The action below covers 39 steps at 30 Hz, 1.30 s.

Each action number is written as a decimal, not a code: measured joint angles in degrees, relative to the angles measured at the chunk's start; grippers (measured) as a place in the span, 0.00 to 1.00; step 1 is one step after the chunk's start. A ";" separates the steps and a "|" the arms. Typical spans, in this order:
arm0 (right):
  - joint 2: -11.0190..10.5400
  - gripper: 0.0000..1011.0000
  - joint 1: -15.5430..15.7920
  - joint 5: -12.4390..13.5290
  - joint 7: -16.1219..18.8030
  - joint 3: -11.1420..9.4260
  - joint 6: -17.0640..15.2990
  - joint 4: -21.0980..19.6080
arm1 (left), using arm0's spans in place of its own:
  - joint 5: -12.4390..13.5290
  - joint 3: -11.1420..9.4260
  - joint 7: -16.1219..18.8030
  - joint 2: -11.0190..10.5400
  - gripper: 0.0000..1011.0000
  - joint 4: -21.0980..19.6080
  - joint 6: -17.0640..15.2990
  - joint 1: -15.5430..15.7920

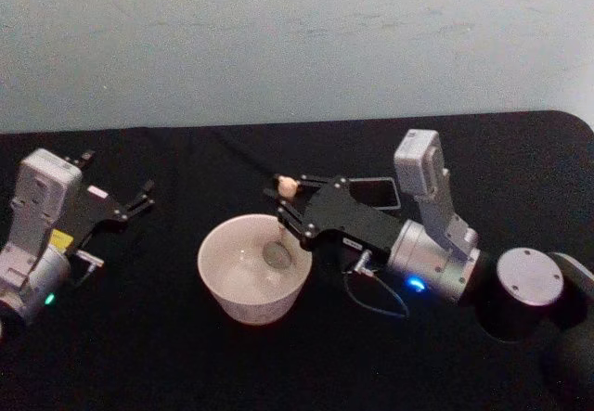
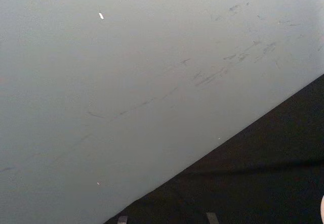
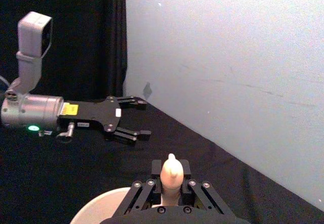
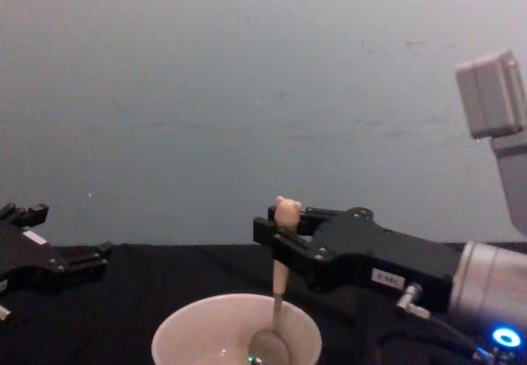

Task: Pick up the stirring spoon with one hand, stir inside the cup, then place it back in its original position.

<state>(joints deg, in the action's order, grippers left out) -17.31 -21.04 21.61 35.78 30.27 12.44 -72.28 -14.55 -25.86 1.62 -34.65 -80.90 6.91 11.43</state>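
Observation:
The cream-white cup [image 1: 223, 276] stands at the table's middle. Inside it hangs the stirring spoon [image 1: 277, 253], upright, its shiny bowl low in the cup [image 4: 216, 322]. My right gripper [image 1: 284, 205] is shut on the beige handle just below the bear head [image 4: 287, 209], above the cup's far right rim. The bear head [image 3: 170, 172] also pokes up between its fingers in the right wrist view. The dark grey square holder [image 1: 382, 191] stands behind the right gripper, partly hidden by it. Off to the left, my left gripper [image 1: 117, 180] rests open and holds nothing.
Black cloth covers the table [image 1: 148, 355]. A pale wall [image 1: 297, 40] rises along its far edge. The left gripper [image 3: 144, 118] lies flat well apart from the cup. A thin cable [image 1: 376, 300] loops beside the right wrist.

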 joint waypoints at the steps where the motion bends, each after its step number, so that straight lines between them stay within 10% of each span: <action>1: -0.29 0.21 0.24 0.06 0.16 -0.04 -0.02 -0.36 | 0.00 0.00 0.00 0.00 0.99 0.00 0.00 0.00; 15: -3.22 0.21 3.77 1.51 3.30 1.67 -0.90 -6.22 | 0.00 0.00 0.00 0.00 0.99 0.00 0.00 0.00; 39: 3.43 0.21 -2.66 -2.12 -1.12 2.21 2.38 3.71 | 0.00 0.00 0.00 0.00 0.99 0.00 0.00 0.00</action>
<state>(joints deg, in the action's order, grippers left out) -13.88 -23.70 19.49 34.67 32.48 14.81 -68.57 -14.55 -25.86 1.62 -34.65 -80.90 6.91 11.43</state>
